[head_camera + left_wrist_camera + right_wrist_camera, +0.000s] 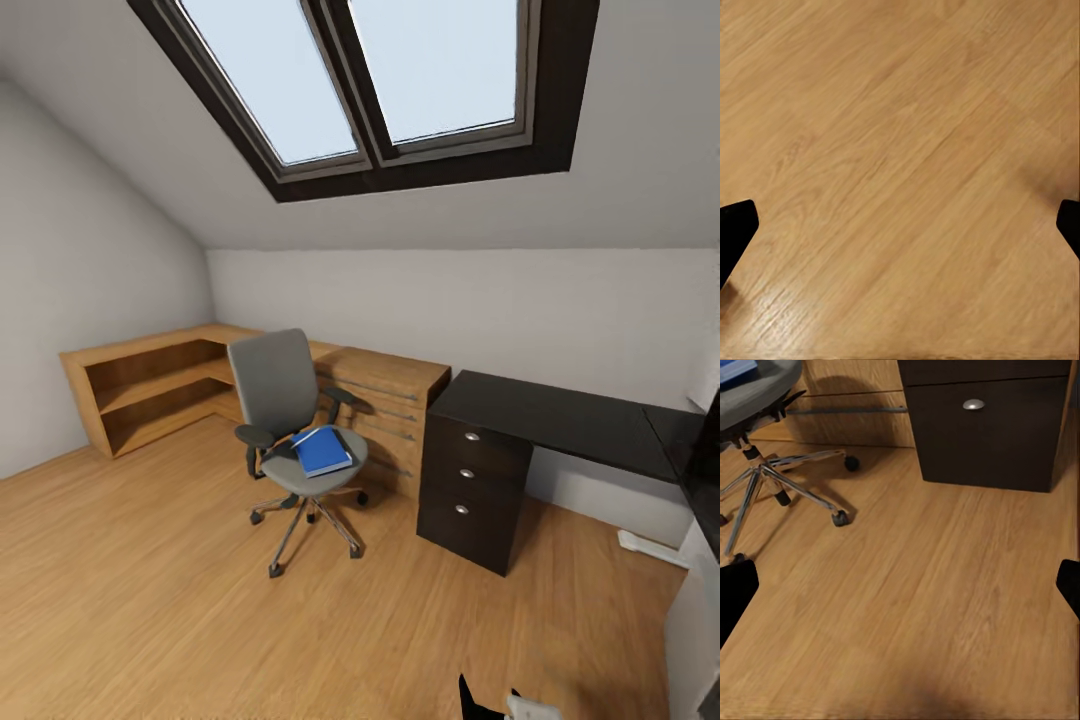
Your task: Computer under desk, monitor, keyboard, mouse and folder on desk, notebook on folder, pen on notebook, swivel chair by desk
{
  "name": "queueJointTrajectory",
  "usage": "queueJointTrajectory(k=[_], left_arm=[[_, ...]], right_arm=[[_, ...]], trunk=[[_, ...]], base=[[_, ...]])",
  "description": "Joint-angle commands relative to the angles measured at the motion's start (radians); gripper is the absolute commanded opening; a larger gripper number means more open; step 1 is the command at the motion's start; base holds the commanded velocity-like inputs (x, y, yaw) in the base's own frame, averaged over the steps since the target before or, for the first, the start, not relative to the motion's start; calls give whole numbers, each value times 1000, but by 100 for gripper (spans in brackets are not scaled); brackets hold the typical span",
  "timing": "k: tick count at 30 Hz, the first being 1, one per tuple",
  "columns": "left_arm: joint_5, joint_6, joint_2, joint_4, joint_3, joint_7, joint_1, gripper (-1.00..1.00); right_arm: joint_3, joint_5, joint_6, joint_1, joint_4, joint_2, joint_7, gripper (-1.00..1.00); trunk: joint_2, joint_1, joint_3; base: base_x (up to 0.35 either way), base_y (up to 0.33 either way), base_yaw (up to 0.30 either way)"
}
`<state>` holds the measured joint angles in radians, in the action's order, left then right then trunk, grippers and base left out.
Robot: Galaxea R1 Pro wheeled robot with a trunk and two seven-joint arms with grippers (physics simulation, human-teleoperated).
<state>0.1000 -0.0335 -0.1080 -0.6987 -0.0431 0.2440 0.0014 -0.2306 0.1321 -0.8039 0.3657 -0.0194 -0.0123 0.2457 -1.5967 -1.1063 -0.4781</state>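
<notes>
A: Head view, item one: folder (323,450) on swivel chair (290,415) seat, well ahead of both tools, chair beside table (560,420).

B: Left tool (900,225) and right tool (900,585): fingers apart, empty. Advice: drive closer, approach the folder from above.

folder (323,450) on swivel chair (285,400) | chair left of desk (560,420) | shelf unit (150,385) behind chair

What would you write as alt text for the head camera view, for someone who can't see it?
A grey swivel chair with a blue folder on its seat stands on a wood floor between a light wooden dresser and a black-topped desk with three dark drawers. Above, a dark-framed skylight sits in the sloped ceiling.
</notes>
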Motion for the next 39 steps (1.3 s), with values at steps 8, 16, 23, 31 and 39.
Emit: queueJointTrajectory(k=[8, 16, 23, 31, 39], left_arm=[[10, -3, 1, -1, -5, 6, 0, 100], [10, -4, 1, -1, -5, 6, 0, 100], [10, -4, 1, -1, -5, 6, 0, 100], [10, -4, 1, -1, -5, 6, 0, 100], [10, -3, 1, -1, -5, 6, 0, 100]], right_arm=[[-3, 11, -2, 1, -2, 0, 10, 100], [-3, 11, -2, 1, -2, 0, 10, 100], [-3, 11, -2, 1, -2, 0, 10, 100], [-3, 11, -3, 1, -2, 0, 10, 100], [-3, 11, -2, 1, -2, 0, 10, 100]], trunk=[[56, 31, 24], [112, 62, 49], [161, 89, 71], [217, 120, 96], [273, 150, 121]], base=[[-340, 0, 0], [-341, 0, 0], [-341, 0, 0], [-341, 0, 0], [-341, 0, 0]])
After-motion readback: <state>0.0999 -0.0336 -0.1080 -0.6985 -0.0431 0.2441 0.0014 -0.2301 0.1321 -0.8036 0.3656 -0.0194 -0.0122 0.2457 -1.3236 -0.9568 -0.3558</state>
